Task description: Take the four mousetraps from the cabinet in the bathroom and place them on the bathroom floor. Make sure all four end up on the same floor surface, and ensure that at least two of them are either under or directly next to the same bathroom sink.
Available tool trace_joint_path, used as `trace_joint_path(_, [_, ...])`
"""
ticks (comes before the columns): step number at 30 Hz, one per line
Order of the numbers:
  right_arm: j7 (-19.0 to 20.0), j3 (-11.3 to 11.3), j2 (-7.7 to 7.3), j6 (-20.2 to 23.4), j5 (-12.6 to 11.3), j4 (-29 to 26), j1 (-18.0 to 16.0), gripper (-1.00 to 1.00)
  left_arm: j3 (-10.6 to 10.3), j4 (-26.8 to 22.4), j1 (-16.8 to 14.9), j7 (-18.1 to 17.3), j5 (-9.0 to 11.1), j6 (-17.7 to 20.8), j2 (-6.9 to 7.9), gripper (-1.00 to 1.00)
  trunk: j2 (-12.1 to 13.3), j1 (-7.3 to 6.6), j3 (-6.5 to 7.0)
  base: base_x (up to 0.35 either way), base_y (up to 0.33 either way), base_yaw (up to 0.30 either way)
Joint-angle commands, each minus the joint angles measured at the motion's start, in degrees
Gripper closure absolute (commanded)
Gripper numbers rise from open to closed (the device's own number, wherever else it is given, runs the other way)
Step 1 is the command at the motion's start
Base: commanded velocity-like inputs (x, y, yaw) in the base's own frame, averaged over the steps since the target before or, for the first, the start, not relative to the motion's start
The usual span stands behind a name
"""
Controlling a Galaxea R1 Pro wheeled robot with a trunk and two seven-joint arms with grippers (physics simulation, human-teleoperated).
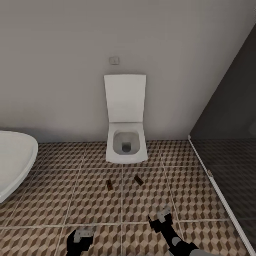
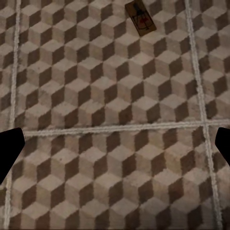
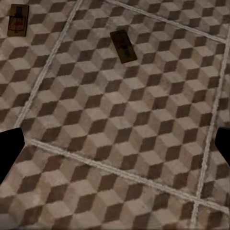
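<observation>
Presently facing a grey wall with a white toilet (image 1: 126,142), lid raised, standing on the cube-patterned floor (image 1: 89,202). Two mousetraps lying flat on the tiles just in front of the toilet: left trap (image 1: 109,184) beside the grout line running out from the bowl, right trap (image 1: 138,180) on the neighbouring tile, angled. Traps near each other, not touching, neither touching the toilet. White sink (image 1: 14,160) rim at the floor's left edge; dark glass partition (image 1: 227,117) along the right edge. Small wall plate (image 1: 114,60) above the toilet lid.

Left gripper (image 1: 81,237) low over the tiles near the picture's bottom edge, well short of the traps. In the left wrist view, fingers (image 2: 9,151) spread wide at both sides of the frame, nothing between them, one trap (image 2: 140,18) lying beyond on the floor (image 2: 115,158).

Right gripper (image 1: 161,217) extended further forward, over the tile nearest the right trap, apart from it. In the right wrist view, fingers (image 3: 9,151) likewise spread, holding nothing; two traps ahead, one (image 3: 123,46) nearer, one (image 3: 18,20) across a grout line.
</observation>
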Motion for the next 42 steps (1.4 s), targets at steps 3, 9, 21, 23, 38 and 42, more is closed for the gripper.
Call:
trace_joint_path(3, [-0.3, 0.5, -0.66, -0.6, -0.3, 0.1, 0.4, -1.0, -0.4, 0.2, 0.4, 0.4, 0.2, -0.6, 0.09, -1.0, 1.2, -0.67, 0.51, 0.0, 0.0, 0.0])
trace_joint_path(9, [-0.4, 0.5, -1.82, -1.1, -0.6, 0.1, 1.8, -1.0, -0.3, 0.2, 2.3, 0.5, 0.3, -0.8, 0.92, -1.0, 3.6, -1.99, 1.59, 0.0, 0.0, 0.0])
trace_joint_path(21, [-0.4, 0.4, -2.1, -1.2, -8.5, 0.1, 4.5, -1.0, -0.1, 0.2, 3.7, 0.5, 2.4, -0.8, 2.47, -1.0, 8.4, -4.62, 3.75, 0.0, 0.0, 0.0])
trace_joint_path(23, [-0.4, 0.4, -2.11, -1.2, -10.9, 0.1, 4.7, -1.0, -0.1, 0.2, 3.8, 0.5, 4.1, -0.8, 2.72, -1.0, 9.2, -5.06, 4.17, 0.0, 0.0, 0.0])
trace_joint_path(38, [-0.3, 0.5, -2.02, -1.1, -15.0, 0.1, 5.0, -1.0, -0.1, 0.2, 3.9, 0.5, 7.5, -0.8, 3.79, -1.0, 15.2, -8.36, 8.12, 0.0, 0.0, 0.0])
trace_joint_path(42, [-0.3, 0.5, -2.04, -1.1, -15.0, 0.1, 5.0, -1.0, -0.1, 0.3, 3.9, 0.5, 7.5, -0.7, 3.79, -1.0, 16.8, -9.23, 9.22, 0.0, 0.0, 0.0])
